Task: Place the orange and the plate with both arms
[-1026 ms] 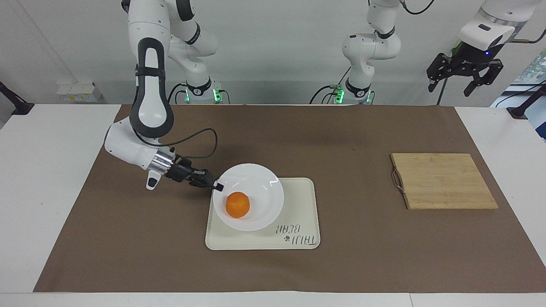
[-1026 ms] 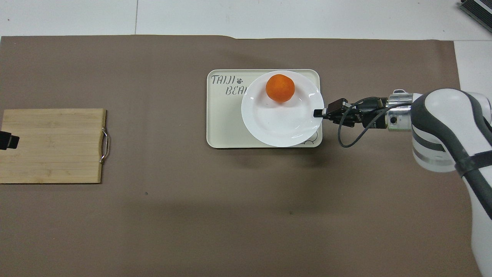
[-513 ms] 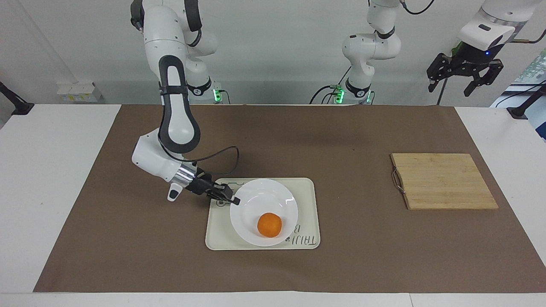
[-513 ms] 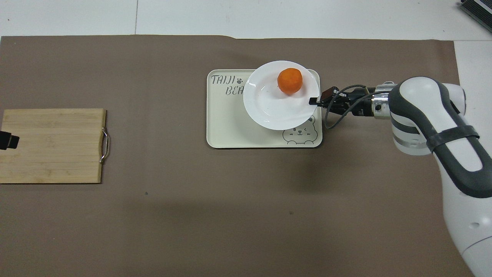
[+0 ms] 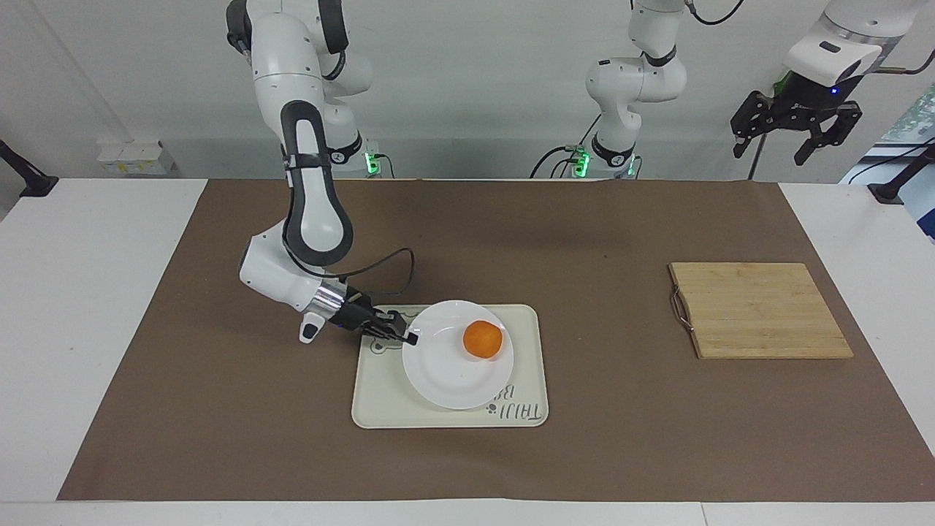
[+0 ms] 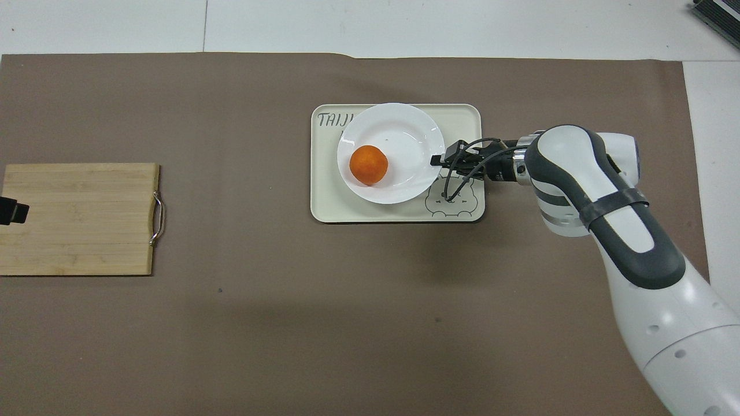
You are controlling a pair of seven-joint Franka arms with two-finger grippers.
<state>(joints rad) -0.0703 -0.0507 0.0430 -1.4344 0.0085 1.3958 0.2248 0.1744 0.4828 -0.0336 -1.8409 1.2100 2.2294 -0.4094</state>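
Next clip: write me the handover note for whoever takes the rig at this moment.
Right gripper: shut on the plate at its rim, low over the tray.
Left gripper: open, empty, waiting raised off the left arm's end of the table.
Orange: in the plate.
Cutting board: bare, toward the left arm's end.
Done: orange in plate, plate just above the tray.
Left: set the plate down, release the rim and withdraw the right arm.
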